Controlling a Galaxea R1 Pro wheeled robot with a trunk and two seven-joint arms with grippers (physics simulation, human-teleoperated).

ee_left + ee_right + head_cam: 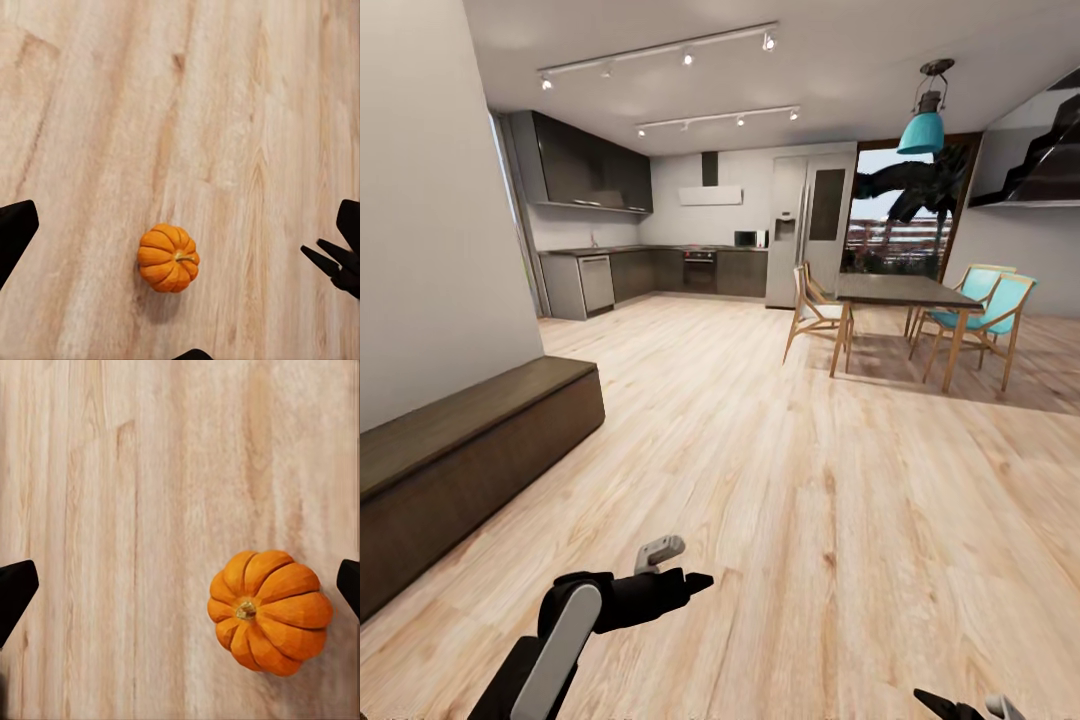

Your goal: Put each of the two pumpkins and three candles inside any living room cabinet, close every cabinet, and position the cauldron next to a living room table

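— Two pumpkin sightings, one per wrist view, both on the bare wood floor (810, 480). Whether they are the same fruit I cannot tell.

— Position against the grippers?

— Right gripper (180, 585): the pumpkin (270, 611) lies straight below, off-centre, close to one fingertip (349, 585) and well apart from the other. Stem up, near the lens. Left gripper (180, 232): a pumpkin (169, 257) roughly midway between the fingers, looking smaller, so probably farther down.

— Jaw state?

— Both spread wide, nothing held. From the head view the left gripper (670, 565) hangs low over the planks.

— Long axis?

— None to speak of; squat, round, ribbed. Stem axis vertical at the right wrist, tilted sideways at the left. Either closing direction should serve.

— Nearer arm?

— Right, judged by apparent size; it wants a sideways shift to centre first.

— Materials?

— Rind: bright orange, deep lobes, matte. Stem: short, tan. Floor: pale grained planks.

— Destination?

— Cabinet (470, 460): long, low, dark-brown wood, flat front, shut, against the left wall.
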